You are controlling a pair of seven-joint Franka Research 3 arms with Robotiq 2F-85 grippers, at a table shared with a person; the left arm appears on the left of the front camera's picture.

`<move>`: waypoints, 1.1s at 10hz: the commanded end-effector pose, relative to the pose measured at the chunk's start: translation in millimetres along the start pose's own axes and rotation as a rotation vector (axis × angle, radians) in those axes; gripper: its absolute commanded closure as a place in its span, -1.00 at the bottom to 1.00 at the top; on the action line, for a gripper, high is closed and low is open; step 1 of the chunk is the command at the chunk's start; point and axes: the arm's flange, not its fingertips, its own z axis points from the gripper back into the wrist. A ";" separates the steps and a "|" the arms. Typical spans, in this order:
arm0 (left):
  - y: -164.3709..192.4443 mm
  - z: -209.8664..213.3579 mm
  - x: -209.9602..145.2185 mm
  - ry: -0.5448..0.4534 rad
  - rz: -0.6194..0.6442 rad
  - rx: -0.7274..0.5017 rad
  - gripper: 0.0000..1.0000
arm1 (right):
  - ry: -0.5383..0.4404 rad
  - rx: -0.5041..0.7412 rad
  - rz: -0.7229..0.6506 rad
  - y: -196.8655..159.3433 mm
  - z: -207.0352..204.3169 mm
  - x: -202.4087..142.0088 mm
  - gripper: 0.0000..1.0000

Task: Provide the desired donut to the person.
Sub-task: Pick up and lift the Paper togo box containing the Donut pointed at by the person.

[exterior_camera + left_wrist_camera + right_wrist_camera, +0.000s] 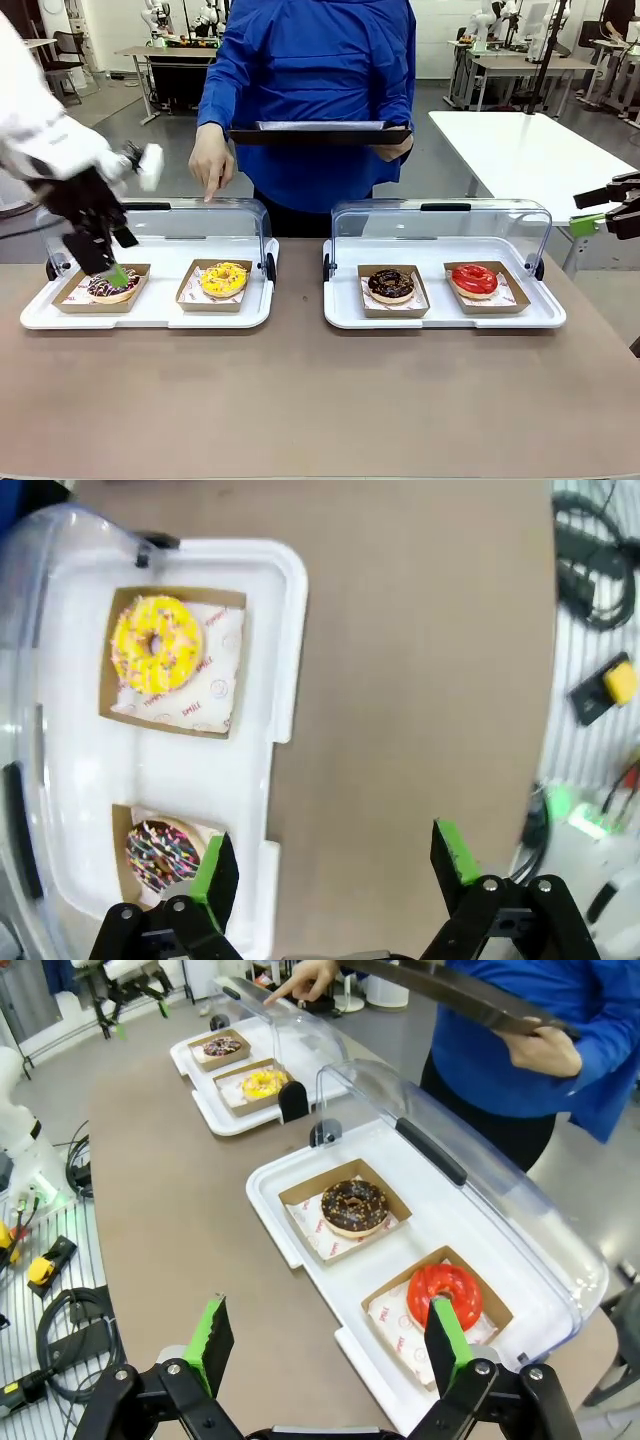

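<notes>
Hanging just by the sprinkled donut point(160, 852), left claw point(335, 865) gapes wide — right claw point(325, 1345) wide too, holding nothing.

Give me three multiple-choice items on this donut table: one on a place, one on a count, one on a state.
1. Where does the yellow donut lie?
A. in the left tray, beside the sprinkled donut
B. in the right tray
C. on the bare tabletop

2. How many donuts are laid out in card boxes?
A. two
B. four
C. six

3. How do the left gripper's jaws stand?
A. shut on the yellow donut
B. shut on nothing
C. open, holding nothing

Answers:
1 A: it shares the left tray with the sprinkled donut.
2 B: each white tray holds two boxed donuts.
3 C: its green pads stand wide apart with nothing between them.
</notes>
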 end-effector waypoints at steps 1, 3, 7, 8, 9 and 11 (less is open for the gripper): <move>34.3 -27.0 -1.3 0.047 -0.100 0.021 -1.00 | -0.026 0.004 -0.004 -2.4 -1.8 -0.1 -1.00; 65.3 -72.7 1.1 0.016 -0.244 0.070 -1.00 | -0.026 0.004 -0.004 -2.4 -1.8 -0.1 -1.00; 63.7 -82.1 1.0 0.034 -0.201 0.050 -1.00 | -0.026 0.004 -0.004 -2.4 -1.8 -0.1 -1.00; 63.7 -82.1 1.0 0.034 -0.201 0.050 -1.00 | -0.026 0.004 -0.004 -2.4 -1.8 -0.1 -1.00; 78.7 -96.2 2.6 0.003 -0.213 0.041 -1.00 | -0.026 0.004 -0.004 -2.4 -1.8 -0.1 -1.00; 91.1 -128.1 12.4 -0.071 -0.247 -0.004 -1.00 | -0.026 0.004 -0.004 -2.4 -1.8 -0.1 -1.00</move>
